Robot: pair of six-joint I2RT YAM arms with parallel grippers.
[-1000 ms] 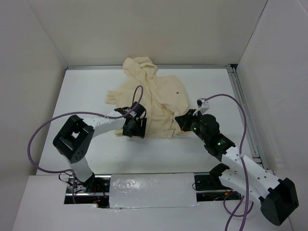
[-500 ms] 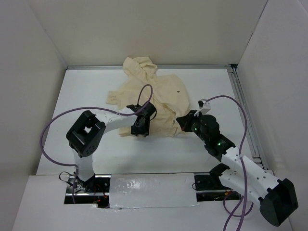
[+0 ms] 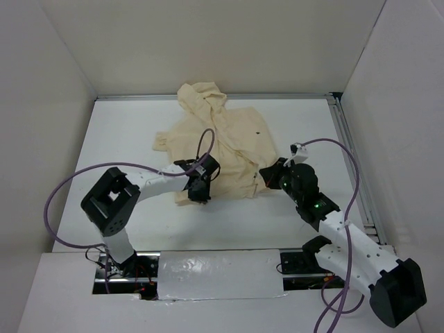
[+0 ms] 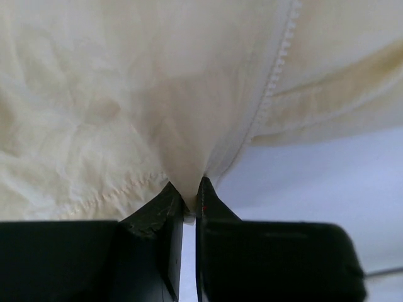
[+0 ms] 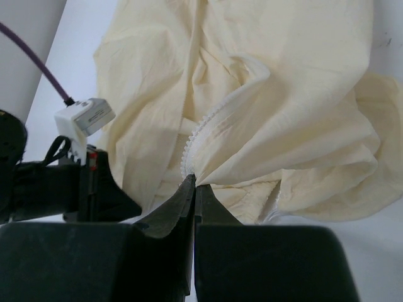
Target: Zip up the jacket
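The cream hooded jacket (image 3: 232, 135) lies crumpled on the white table, hood toward the back wall, with a tiny dark spot (image 3: 258, 133) on the chest. My left gripper (image 3: 199, 193) is at its near-left hem. In the left wrist view that gripper (image 4: 189, 200) is shut on a pinched fold of the jacket (image 4: 126, 94). My right gripper (image 3: 266, 174) is at the near-right hem. In the right wrist view it (image 5: 194, 182) is shut on the jacket's (image 5: 296, 94) front edge, right below the white zipper teeth (image 5: 200, 128). The zipper slider is not visible.
White walls enclose the table (image 3: 118, 139) on three sides, and a metal rail (image 3: 350, 156) runs along its right edge. Purple cables (image 3: 66, 191) loop off both arms. A foil-taped panel (image 3: 215, 274) lies between the arm bases. The left arm's wrist (image 5: 75, 182) shows in the right wrist view.
My left gripper has settled at the jacket's near-left hem and closed on the fabric. The right gripper, still shut on the zipper edge, has shifted slightly away from the left one.
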